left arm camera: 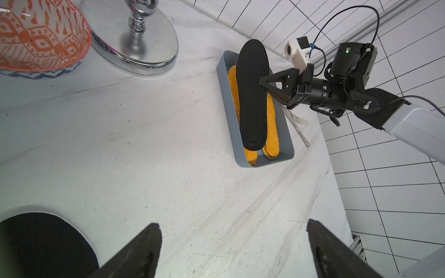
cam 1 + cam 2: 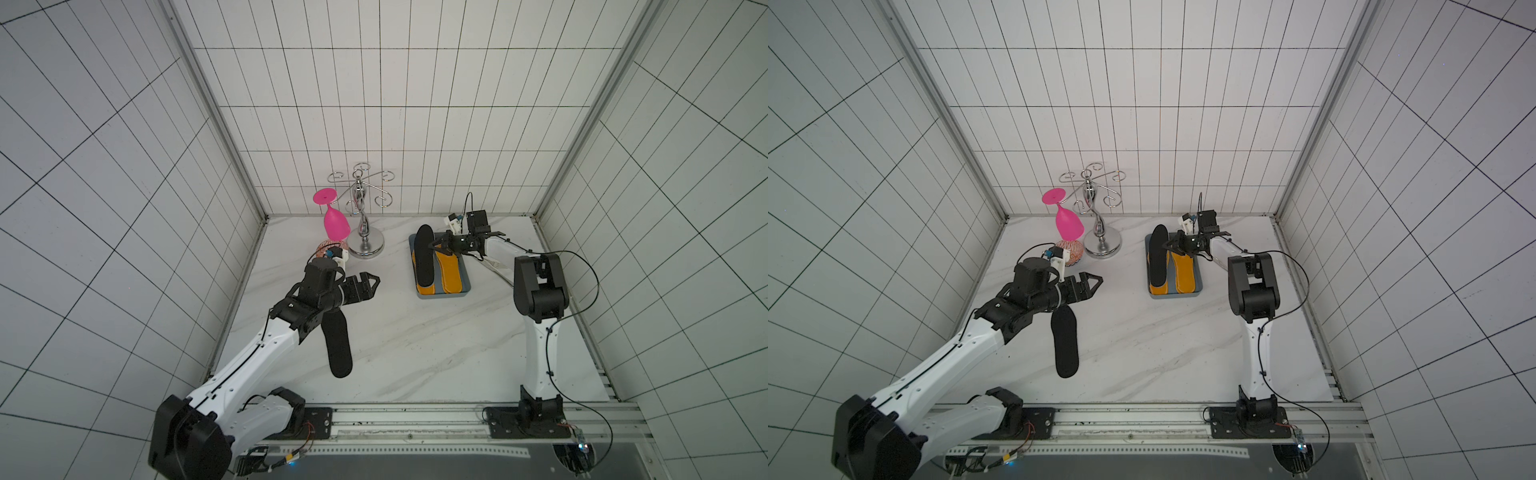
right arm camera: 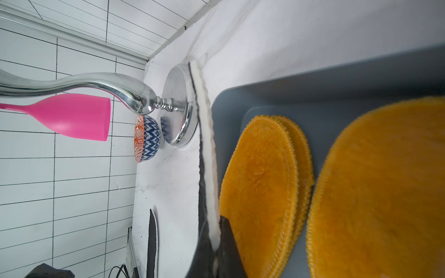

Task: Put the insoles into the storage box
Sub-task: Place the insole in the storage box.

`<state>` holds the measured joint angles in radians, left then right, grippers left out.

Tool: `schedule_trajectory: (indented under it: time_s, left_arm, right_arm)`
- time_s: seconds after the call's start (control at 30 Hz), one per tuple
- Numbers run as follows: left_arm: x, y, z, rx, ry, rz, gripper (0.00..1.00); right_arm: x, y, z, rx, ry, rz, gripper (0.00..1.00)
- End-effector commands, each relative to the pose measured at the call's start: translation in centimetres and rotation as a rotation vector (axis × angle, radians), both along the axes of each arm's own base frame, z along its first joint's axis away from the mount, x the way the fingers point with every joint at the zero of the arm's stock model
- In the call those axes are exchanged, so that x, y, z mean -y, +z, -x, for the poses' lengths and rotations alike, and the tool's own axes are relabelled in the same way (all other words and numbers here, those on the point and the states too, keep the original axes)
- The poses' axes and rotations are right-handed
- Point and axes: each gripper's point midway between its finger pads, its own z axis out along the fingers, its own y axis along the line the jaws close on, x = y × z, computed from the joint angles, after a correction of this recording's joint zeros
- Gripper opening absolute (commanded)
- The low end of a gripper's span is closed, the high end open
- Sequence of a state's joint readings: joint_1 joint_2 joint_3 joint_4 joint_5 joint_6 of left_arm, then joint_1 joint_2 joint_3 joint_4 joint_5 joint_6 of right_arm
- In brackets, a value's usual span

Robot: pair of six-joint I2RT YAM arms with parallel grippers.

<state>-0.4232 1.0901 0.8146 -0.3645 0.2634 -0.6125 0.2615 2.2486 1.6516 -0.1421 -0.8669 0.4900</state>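
in both top views the right end effector (image 2: pixel 437 246) is clamped on the long edge of a flat black foot-shaped insole (image 2: pixel 424 259), which hangs tilted over the shallow blue-grey plastic storage box (image 2: pixel 466 286). its toe end appears to jut past the far wall. fuzzy orange-yellow insoles (image 2: pixel 449 272) already lie inside. the left end effector (image 2: pixel 1095 283) hovers empty, jaws wide apart, above the white marbled counter (image 2: pixel 1163 353), near a second black insole (image 2: pixel 1065 340) lying flat, well apart from the box.

the left wrist view shows the held insole (image 1: pixel 252 96) slanting, heel low near the box's near end, toe high over the far wall. to place it well, the arm probably needs to draw it back toward the near wall and level it, so both ends clear the rim before the grip opens.

in the right wrist view the insole is edge-on between the pinching fingers (image 3: pixel 228 240), seemingly above the box wall facing the chrome glass stand (image 3: pixel 178 106). a small shift toward the orange stacks seems wise, or it may catch the rim.
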Motion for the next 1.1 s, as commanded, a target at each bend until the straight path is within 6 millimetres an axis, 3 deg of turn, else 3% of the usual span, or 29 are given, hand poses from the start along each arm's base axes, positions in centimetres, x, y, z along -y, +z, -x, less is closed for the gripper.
schedule_trajectory:
  time_s: [0.0,0.17,0.5,0.73,1.07]
  left_arm:
    - [0.1,-0.9,0.3,-0.022,-0.018,-0.009,0.95]
    - [0.0,-1.3,0.4,-0.039,-0.023,-0.017,0.95]
    - [-0.6,-2.2,0.8,-0.065,-0.022,-0.041,0.95]
    - [-1.2,-2.6,1.0,-0.084,-0.012,-0.06,0.95]
    - [-3.7,-3.6,1.2,-0.137,0.08,-0.139,0.95]
  right_arm:
    - [-0.1,-1.5,0.6,-0.033,0.016,-0.024,0.0]
    - [0.5,-3.4,1.8,-0.073,0.05,0.039,0.0]
    - [0.4,-5.2,2.6,-0.105,0.07,0.075,0.03]
    - [-0.1,-4.6,2.4,-0.088,0.087,0.111,0.25]
    - [0.9,-0.7,1.4,-0.004,0.022,0.177,0.59]
